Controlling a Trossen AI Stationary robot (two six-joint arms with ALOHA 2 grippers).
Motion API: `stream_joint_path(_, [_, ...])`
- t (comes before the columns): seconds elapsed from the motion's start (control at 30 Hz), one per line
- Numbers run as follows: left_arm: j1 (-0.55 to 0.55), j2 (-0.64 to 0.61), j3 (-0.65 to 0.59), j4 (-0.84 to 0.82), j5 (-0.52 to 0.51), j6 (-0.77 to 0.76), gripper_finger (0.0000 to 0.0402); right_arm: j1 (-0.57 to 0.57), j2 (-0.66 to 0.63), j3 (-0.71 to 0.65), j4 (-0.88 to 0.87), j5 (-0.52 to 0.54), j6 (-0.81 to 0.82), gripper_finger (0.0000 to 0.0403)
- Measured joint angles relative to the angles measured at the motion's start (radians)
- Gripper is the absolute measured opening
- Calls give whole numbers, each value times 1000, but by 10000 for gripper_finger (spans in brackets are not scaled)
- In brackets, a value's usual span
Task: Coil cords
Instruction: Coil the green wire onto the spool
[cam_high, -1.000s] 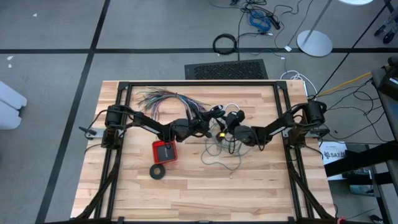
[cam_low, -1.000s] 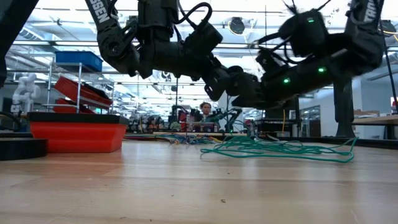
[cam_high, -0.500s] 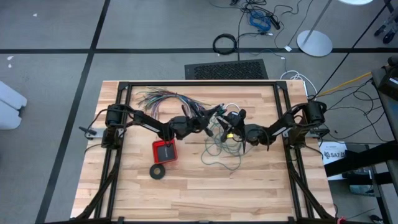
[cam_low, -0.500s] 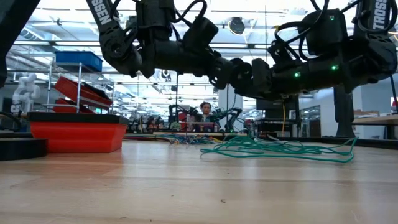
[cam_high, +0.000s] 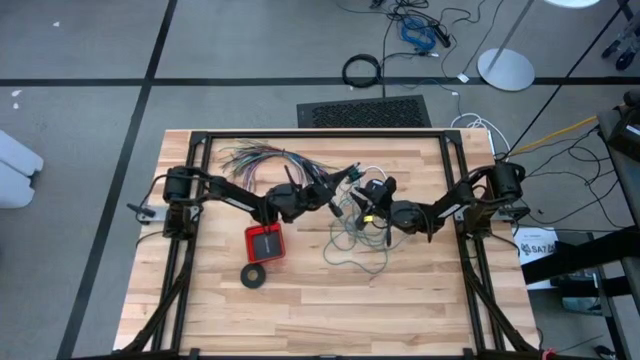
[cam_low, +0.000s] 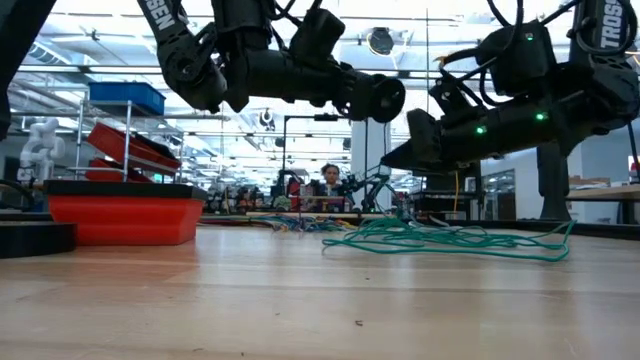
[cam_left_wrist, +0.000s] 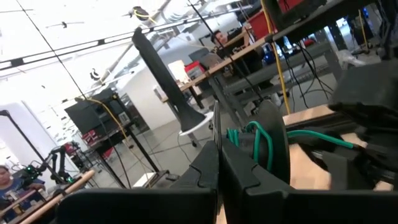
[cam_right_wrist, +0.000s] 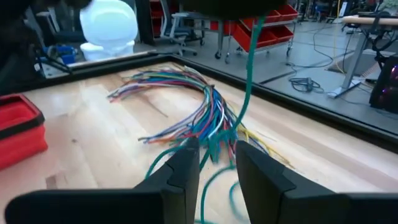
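Since a second ago both arms have drawn slightly apart above the table's middle: the left gripper, jaws clamped on a strand of the teal-green wire, sits just left of the right gripper, whose jaws stand narrowly apart around the same wire. Most of the wire lies loose beneath them, with the white cord just beyond. Left of it lie the many-coloured wires at the far side, the red box and the black ring; the near table is open.
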Motion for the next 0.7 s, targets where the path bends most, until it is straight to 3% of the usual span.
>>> stream_joint_path(0.23, [0,-1,0,-25,-1,1,0,35,0,-75,96,55,25,91])
stream_joint_path(0.7, [0,-1,0,-25,-1,0,0,30,0,-82,111,19,86,91])
